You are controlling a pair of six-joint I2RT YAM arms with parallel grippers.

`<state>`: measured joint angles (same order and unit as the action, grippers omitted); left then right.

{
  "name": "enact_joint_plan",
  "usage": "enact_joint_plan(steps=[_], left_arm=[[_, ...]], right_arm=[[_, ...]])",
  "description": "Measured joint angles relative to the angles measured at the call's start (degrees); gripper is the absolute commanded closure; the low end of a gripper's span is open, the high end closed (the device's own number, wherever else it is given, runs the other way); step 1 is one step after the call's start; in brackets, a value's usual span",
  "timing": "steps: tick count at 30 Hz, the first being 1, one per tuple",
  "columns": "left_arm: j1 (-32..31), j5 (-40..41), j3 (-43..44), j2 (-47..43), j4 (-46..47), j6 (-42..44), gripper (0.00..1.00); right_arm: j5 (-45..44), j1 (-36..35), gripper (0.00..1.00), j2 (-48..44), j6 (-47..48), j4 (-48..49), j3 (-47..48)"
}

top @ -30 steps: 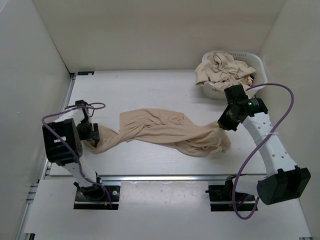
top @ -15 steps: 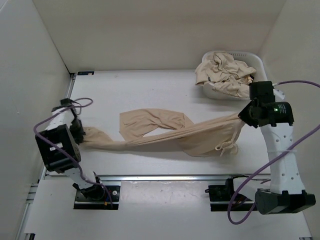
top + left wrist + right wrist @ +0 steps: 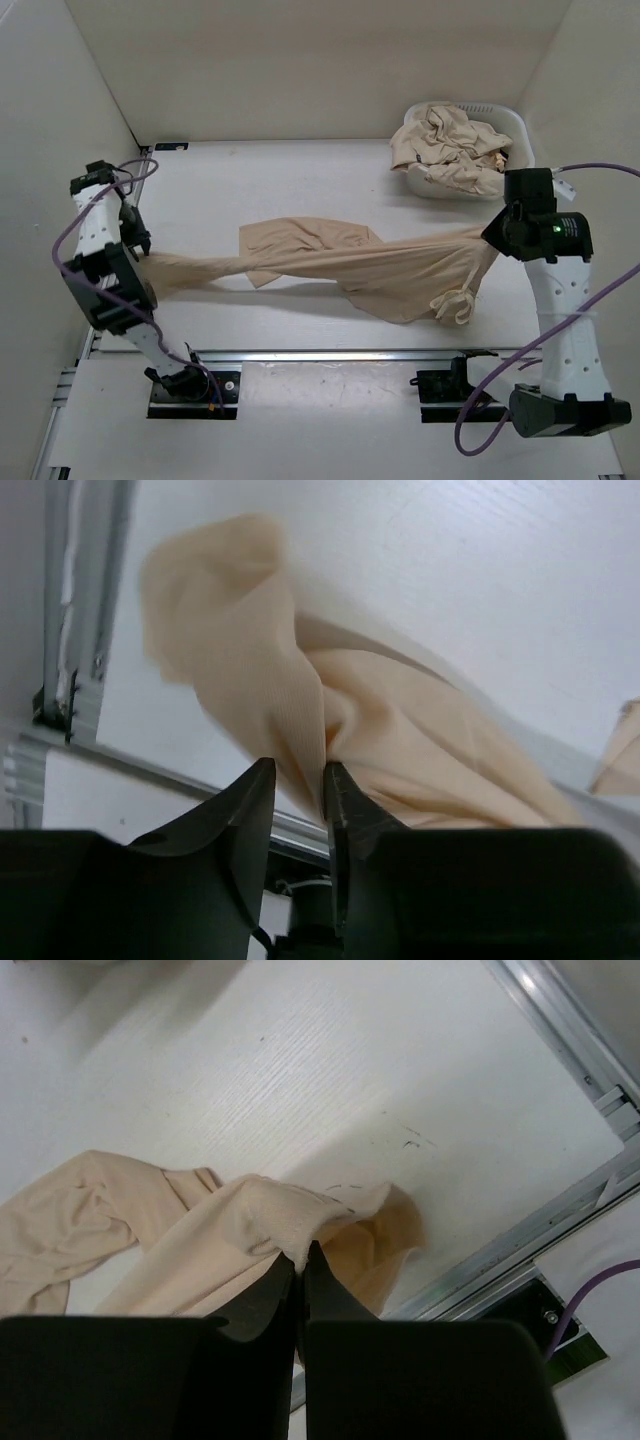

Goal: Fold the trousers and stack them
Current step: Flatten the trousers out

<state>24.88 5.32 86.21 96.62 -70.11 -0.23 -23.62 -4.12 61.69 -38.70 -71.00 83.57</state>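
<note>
Beige-tan trousers (image 3: 340,262) hang stretched between the two arms, their long axis running across the bench from the left edge toward the right edge, roughly parallel to the near edge. One end tapers into a narrow twisted strand that points left and ends at the left gripper (image 3: 140,256), close to the left edge. The other end points right and is lifted at the right gripper (image 3: 489,232), near the right edge and just in front of the white laundry basket (image 3: 515,128) in the far right corner. Below that raised end a loose flap droops down, with a knotted drawstring (image 3: 452,300) dangling from it. The middle of the trousers is broader, sagging onto the white bench top (image 3: 300,180), with a folded-over part lying toward the far side.

From the left wrist camera, the left gripper's (image 3: 298,780) fingers (image 3: 245,805) are pinched on a bunched fold of the cloth (image 3: 300,690). From the right wrist camera, the right gripper's (image 3: 298,1260) fingers (image 3: 262,1295) are pressed together on a thin edge of the fabric (image 3: 280,1215), which spreads away to the left.

More crumpled beige-tan cloth (image 3: 445,140) fills the basket, heaped above its rim
</note>
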Motion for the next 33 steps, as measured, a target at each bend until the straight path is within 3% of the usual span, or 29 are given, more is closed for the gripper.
enact_joint_plan(steps=[2,5,7,10,15,17,21,26,33], left_arm=[[-1.1,0.1,2.3,7.9,-0.4,0.1,0.46],[-2.5,0.3,11.3,21.6,-0.3,0.3,0.40],[-2.9,0.3,14.1,24.8,1.1,0.3,0.33],[-3.0,1.9,11.8,20.5,3.1,0.2,0.33],[-2.8,8.3,-11.7,-1.9,9.7,0.3,0.33],[-2.8,10.3,-20.4,-6.8,11.9,0.3,0.32],[-2.4,14.2,-32.5,-5.5,16.8,0.3,0.30],[-0.6,14.7,-28.9,0.7,19.1,0.5,0.25],[5.9,4.1,-20.2,-0.6,22.1,0.3,0.25]], right_arm=[[1.2,0.0,1.00,1.6,0.2,1.6,-1.8],[3.0,0.0,1.00,5.6,0.5,4.0,-3.0],[3.9,0.0,1.00,7.8,0.8,5.1,-3.0],[4.5,0.1,1.00,8.1,1.0,6.1,-3.0],[4.7,0.8,1.00,6.1,1.3,6.6,-4.7],[4.7,1.1,1.00,5.8,1.5,6.6,-5.3],[4.7,1.2,1.00,5.9,1.6,6.6,-5.9],[4.7,1.7,1.00,5.8,1.9,6.5,-5.9],[4.2,1.8,1.00,4.7,1.8,6.3,-6.7]])
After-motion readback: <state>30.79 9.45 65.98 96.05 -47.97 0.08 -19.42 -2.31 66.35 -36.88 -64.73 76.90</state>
